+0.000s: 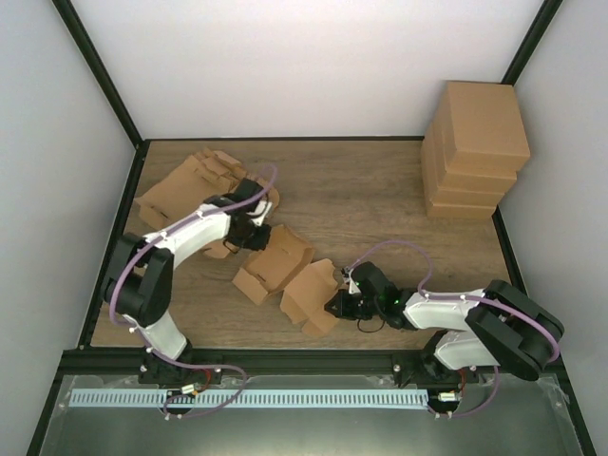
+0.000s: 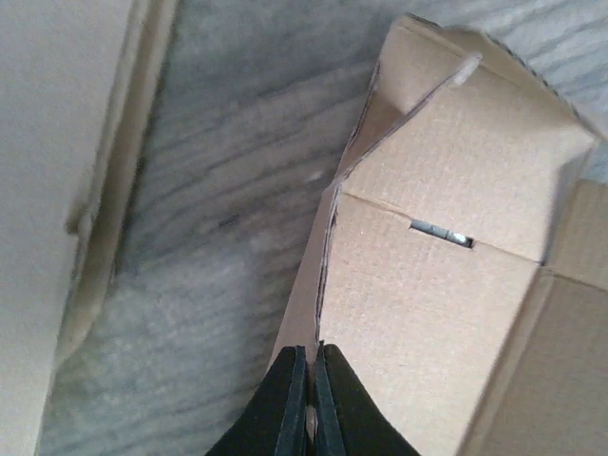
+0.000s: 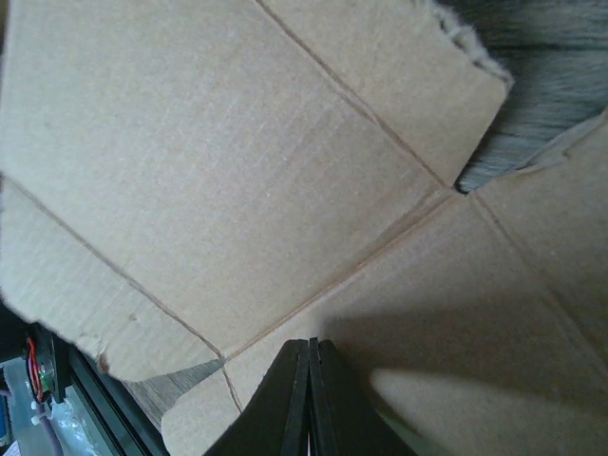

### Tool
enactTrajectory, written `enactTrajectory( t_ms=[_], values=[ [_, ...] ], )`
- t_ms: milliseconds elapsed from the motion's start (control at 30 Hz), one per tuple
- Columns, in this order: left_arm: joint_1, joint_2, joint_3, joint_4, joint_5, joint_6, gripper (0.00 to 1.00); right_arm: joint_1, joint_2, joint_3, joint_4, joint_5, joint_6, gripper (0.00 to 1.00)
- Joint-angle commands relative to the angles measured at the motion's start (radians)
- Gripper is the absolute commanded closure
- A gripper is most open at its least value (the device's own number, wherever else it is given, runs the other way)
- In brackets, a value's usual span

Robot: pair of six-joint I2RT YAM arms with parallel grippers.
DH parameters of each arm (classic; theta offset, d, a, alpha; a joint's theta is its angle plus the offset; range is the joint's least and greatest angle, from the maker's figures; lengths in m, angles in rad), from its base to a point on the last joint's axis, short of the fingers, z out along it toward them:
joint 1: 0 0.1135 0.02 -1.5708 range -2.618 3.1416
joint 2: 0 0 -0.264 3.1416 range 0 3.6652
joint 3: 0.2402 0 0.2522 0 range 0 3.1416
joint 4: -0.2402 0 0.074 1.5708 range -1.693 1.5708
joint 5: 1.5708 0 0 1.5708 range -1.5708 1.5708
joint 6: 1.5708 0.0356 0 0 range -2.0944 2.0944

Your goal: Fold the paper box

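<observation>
The brown paper box point(image 1: 285, 275) lies partly folded in the middle of the table, with its flaps standing at angles. My left gripper point(image 1: 256, 234) is at its back-left end. In the left wrist view the left gripper point(image 2: 312, 353) is shut on the thin upright edge of a box wall point(image 2: 427, 285) that has a slot in it. My right gripper point(image 1: 335, 306) is at the box's near-right end. In the right wrist view the right gripper point(image 3: 311, 344) is shut, its tips against a creased box panel point(image 3: 237, 161), with nothing seen between the pads.
A stack of folded boxes point(image 1: 475, 147) stands at the back right corner. Several flat box blanks point(image 1: 185, 185) lie at the back left, close to the left arm. A black frame rail point(image 1: 313, 359) runs along the near table edge.
</observation>
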Motion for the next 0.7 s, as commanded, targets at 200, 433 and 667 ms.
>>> enactTrajectory(
  t_ms=[200,433,667],
  values=[
    [-0.329,-0.1,0.053,-0.108,-0.7,-0.039,0.96,0.009,0.002,0.056,-0.045,0.017,-0.009,0.99],
    [-0.479,-0.123,0.078,-0.089,-0.943,0.011,0.96,0.009,-0.085,0.103,-0.145,0.034,-0.041,0.92],
    [-0.57,-0.113,0.049,-0.004,-1.022,0.11,0.96,-0.001,-0.2,0.162,-0.243,0.112,-0.13,0.84]
  ],
)
